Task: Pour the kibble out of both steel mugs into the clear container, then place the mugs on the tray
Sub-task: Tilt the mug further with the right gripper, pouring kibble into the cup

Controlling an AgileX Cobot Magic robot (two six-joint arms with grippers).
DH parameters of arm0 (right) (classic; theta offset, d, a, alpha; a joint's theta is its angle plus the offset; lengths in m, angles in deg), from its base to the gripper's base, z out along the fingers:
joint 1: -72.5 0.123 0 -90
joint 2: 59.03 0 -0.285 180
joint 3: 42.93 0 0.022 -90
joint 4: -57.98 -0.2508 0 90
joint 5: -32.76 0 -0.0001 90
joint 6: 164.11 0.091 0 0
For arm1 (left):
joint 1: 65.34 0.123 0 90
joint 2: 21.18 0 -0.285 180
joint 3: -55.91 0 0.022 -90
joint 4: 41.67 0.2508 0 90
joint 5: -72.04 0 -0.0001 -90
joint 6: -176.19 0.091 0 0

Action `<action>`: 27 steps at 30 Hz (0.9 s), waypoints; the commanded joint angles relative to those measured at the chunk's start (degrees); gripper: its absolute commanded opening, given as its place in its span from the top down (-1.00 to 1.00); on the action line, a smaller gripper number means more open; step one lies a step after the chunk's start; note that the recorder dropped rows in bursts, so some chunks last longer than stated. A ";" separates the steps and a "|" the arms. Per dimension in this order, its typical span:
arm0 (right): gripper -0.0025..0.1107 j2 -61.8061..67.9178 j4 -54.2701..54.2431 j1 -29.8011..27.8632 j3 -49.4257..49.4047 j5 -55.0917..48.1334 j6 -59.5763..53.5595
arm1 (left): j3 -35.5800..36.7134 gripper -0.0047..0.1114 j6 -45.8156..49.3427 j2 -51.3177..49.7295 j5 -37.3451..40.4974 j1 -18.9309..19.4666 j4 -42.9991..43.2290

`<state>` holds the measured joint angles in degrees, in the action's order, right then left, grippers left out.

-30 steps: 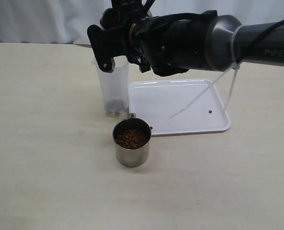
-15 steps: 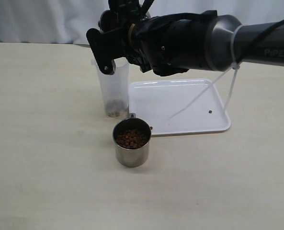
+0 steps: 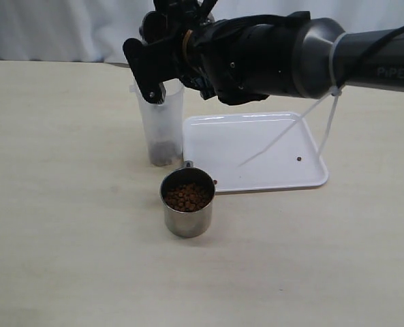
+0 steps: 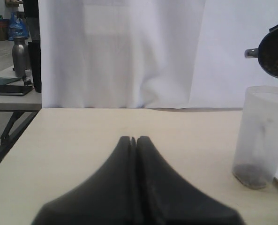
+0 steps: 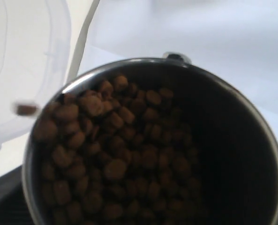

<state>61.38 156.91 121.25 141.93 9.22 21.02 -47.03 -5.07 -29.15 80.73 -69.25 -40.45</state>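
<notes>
My right gripper (image 3: 154, 68) reaches across to the clear container (image 3: 159, 122) and is shut on a steel mug (image 5: 244, 145), tilted over the container's mouth (image 5: 28, 70). The arm hides most of that mug in the exterior view. Kibble (image 5: 115, 159) fills the tilted mug to the lip, and one pellet (image 5: 26, 109) is falling off the rim. A thin layer of kibble (image 3: 163, 151) lies in the container's bottom. The second steel mug (image 3: 188, 202) stands upright in front of the container, full of kibble. The white tray (image 3: 256, 146) lies right of the container. My left gripper (image 4: 133, 139) is shut and empty, high over the table, well apart from the container (image 4: 262, 136).
One stray pellet (image 3: 298, 159) lies on the tray and another (image 3: 215, 182) sits by its front rim. A white zip tie (image 3: 328, 129) hangs from the right arm over the tray. A white curtain backs the table's far edge.
The right gripper has shifted slightly over the container with the tilted mug, and the kibble layer in the container looks a little thicker. The standing mug and tray have not moved.
</notes>
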 commanded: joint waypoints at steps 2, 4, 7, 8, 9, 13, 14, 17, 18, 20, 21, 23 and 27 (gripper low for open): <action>0.87 -0.50 1.02 -0.29 0.62 -0.32 -0.52 | 0.16 0.92 -0.12 0.18 -0.47 0.13 -0.29; 0.87 -0.50 1.02 -0.29 0.62 -0.32 -1.97 | 0.16 0.92 -0.12 0.18 -0.47 0.13 -0.29; 0.87 -0.50 1.02 -0.29 0.62 -0.17 -2.98 | 0.16 0.92 -0.12 0.18 -0.47 0.13 -0.29; 0.87 -0.50 1.02 -0.29 0.62 -0.03 -2.98 | 0.16 0.92 -0.12 0.18 -0.47 0.13 -0.29; 0.87 -0.50 1.02 -0.29 0.62 0.40 -2.98 | 0.16 0.92 -0.12 0.18 -0.47 0.13 -0.29; 0.87 -0.50 1.02 -0.29 0.62 0.96 -2.98 | 0.16 0.92 -0.12 0.18 -0.47 0.13 -0.29; 0.87 -0.50 1.02 -0.29 0.62 0.96 -2.98 | 0.16 0.92 -0.12 0.18 -0.47 0.13 -0.29; 0.87 -0.50 1.02 -0.45 0.62 0.95 -3.02 | 0.16 0.92 -0.12 0.18 -0.47 0.13 -0.29; 0.87 -0.50 1.02 -0.60 0.62 0.95 -3.02 | 0.16 0.92 -0.12 0.18 -0.47 0.13 -0.29; 0.87 -0.50 1.02 -0.93 0.62 0.95 -3.02 | 0.16 0.92 -0.12 0.18 -0.47 0.13 -0.29; 0.87 -0.50 1.02 -0.93 0.62 0.95 -3.02 | 0.16 0.92 -0.12 0.18 -0.47 0.13 -0.29; 0.87 -0.50 1.02 -0.93 0.62 0.95 -3.02 | 0.16 0.92 -0.12 0.18 -0.47 0.13 -0.29; 0.87 -0.39 1.02 -0.89 1.24 1.16 -3.12 | 0.16 0.92 -0.12 0.18 -0.47 0.13 -0.29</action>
<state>61.38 156.91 120.64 142.00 10.51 18.46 -47.03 -5.07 -29.15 80.73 -69.25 -40.45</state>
